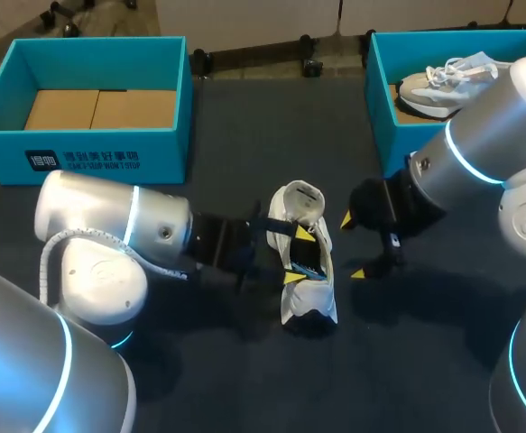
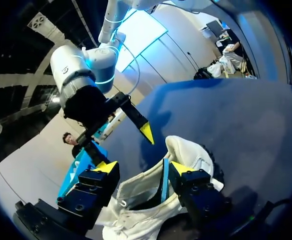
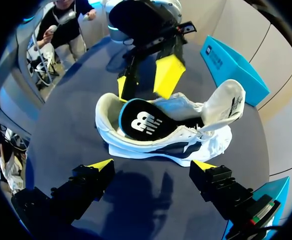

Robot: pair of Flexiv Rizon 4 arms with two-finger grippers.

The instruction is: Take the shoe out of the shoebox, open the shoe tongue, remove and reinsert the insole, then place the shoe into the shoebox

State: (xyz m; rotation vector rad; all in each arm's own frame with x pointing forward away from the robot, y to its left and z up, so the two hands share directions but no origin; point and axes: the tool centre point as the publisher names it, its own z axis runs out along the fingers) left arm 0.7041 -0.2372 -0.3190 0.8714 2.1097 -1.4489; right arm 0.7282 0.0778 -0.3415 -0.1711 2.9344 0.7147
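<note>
To the right of the shoe, your right gripper (image 3: 152, 165) hangs spread open just short of the white low-top trainer (image 3: 151, 145), touching nothing. That shoe stands on its sole in the middle of the dark matte table (image 1: 244, 135), out of both boxes, with its padded white tongue (image 3: 226, 102) folded forward and open. A black insole with a teal rim (image 3: 140, 122) lies tilted in the opening, its heel end raised above the collar.

Your left gripper (image 2: 143, 167) sits over the shoe's opening from the left side. It is opening and has no hold on the insole or the shoe wall.

So the insole step looks to be in hand. Next, the insole needs a firm pinch at its raised heel end while your other arm steadies the shoe.

At the table's back left is an empty teal cardboard shoebox (image 1: 82, 144). At the back right, a second teal box (image 1: 377, 90) holds a grey-and-white trainer (image 1: 443, 81).
</note>
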